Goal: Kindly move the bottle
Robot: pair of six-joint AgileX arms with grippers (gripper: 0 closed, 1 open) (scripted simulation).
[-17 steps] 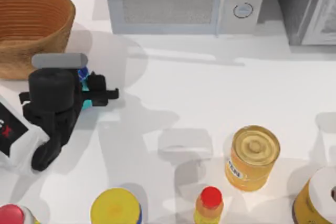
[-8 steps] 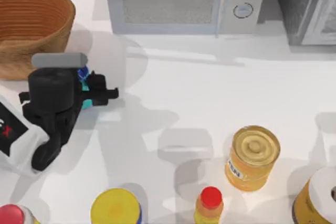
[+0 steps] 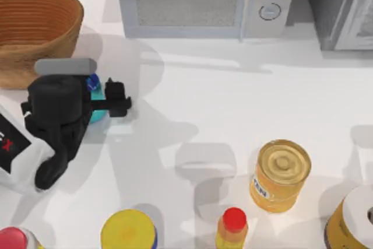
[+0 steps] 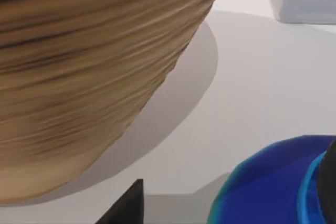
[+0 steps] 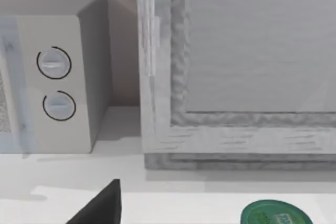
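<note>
One arm at work: the left hand [image 3: 100,100] sits at the left-centre of the top view, just below the wicker basket [image 3: 35,30] in the upper left corner. The bottle [image 3: 96,109] is right under and between the fingers; from above a bit of blue shoulder and teal body shows beside the black wrist block. One dark finger [image 3: 116,98] lies against the bottle's right side, but the hand looks open around the bottle. Bottle stands on the white bench [image 3: 233,103], near the basket but apart from it. In the left wrist view the bottle [image 4: 273,187] is in the lower right of the frame, blue top with teal edge, very close to the camera; a black fingertip [image 4: 126,208] pokes up at the bottom centre and the basket wall [image 4: 89,66] takes the upper left.

Right wrist view: microwave [image 5: 58,77] with two dials at left, a grey cabinet [image 5: 241,66], a green lid [image 5: 275,214] at the bottom right, a black fingertip [image 5: 102,205] at the bottom; cannot tell whether the right hand is open or closed.

Elsewhere in the top view: gold can [image 3: 281,173] lower right, yellow bottle with red cap [image 3: 233,227] at the bottom centre.
</note>
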